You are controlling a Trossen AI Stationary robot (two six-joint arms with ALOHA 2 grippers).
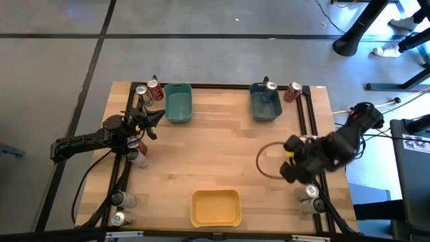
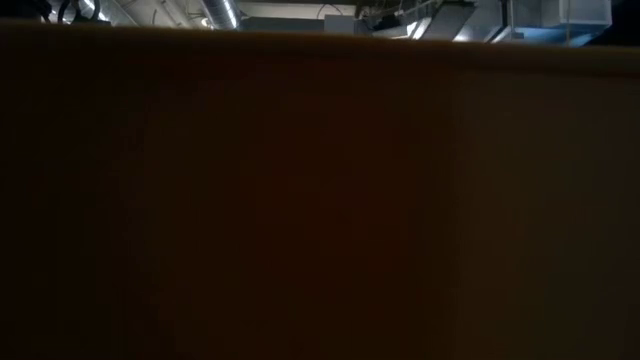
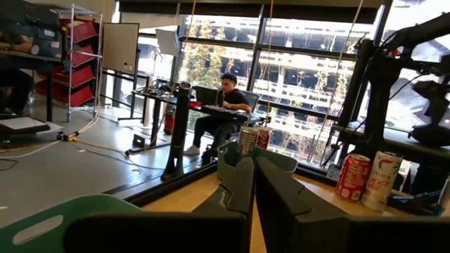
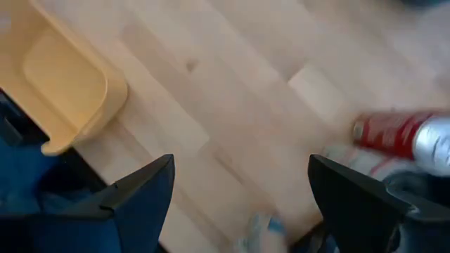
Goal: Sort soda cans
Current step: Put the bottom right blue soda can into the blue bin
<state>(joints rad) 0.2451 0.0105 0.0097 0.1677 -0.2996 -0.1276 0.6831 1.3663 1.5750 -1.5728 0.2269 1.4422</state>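
**Sorting barely begun: one can binned, the rest along the table edges**

Overhead view: pale wooden table [image 1: 222, 154] with three rectangular plastic bins: teal bin [image 1: 178, 103] and grey-blue bin [image 1: 265, 102] at the far edge, yellow bin [image 1: 216, 208] at the near edge. Small silver-topped metal soda cans scattered round the rim. One silver-topped can [image 1: 271, 86] apparently inside the grey-blue bin at its far end; a red can [image 1: 293, 92] just beside that bin. Red can [image 1: 155, 90] and silver can [image 1: 141, 93] left of the teal bin. Two more silver-topped cans [image 1: 119, 199] at the near left corner, another pair [image 1: 310, 193] at the near right. Teal and yellow bins seemingly empty. Left pincer [image 1: 153, 118] near the left edge, beside the teal bin, pressed together on nothing. Right pincer [image 1: 287, 171] high over the near right of the table, just beside the near-right cans.

Table-level view: blocked by a dark surface close to the lens; only ceiling above.

Left wrist view: dark fingers [image 3: 278, 204] pressed together, holding nothing; a red can [image 3: 352, 177] and a white-and-red can [image 3: 380, 180] upright off to one side; person seated in the room beyond.

Right wrist view: fingers [image 4: 137, 197] spread wide and empty over bare wood, a red can [image 4: 404, 137] standing near one finger, corner of the yellow bin [image 4: 53, 84] close by.

Judgement: early stage, nearly every can left to sort.
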